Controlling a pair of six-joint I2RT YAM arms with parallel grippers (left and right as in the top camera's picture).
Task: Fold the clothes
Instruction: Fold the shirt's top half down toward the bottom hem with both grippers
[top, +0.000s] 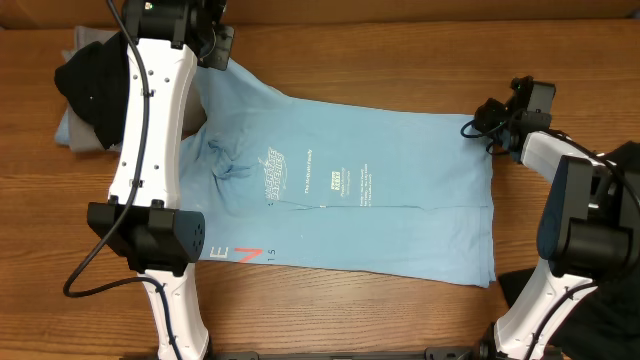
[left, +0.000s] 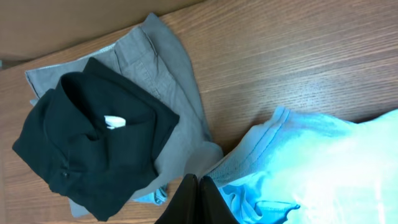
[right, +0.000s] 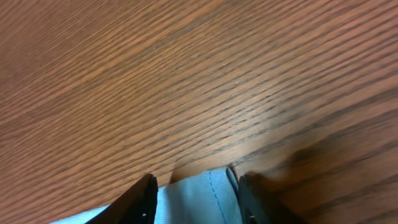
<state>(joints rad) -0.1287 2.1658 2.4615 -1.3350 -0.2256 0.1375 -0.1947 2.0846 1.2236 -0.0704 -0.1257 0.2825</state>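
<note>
The sky-blue T-shirt (top: 380, 200) lies spread on the worktop (top: 400, 60), the left pincer (left: 198, 202) shut at its far left corner, the right pincer (right: 195, 199) apart astride its far right hem corner: grasping for a further fold, I judge, and next the right must clamp the hem before lifting.

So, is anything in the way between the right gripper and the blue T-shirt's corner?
Nothing visible. The blue T-shirt has its hemmed corner lying between the open jaws of the right gripper, flat on the wooden table.
</note>
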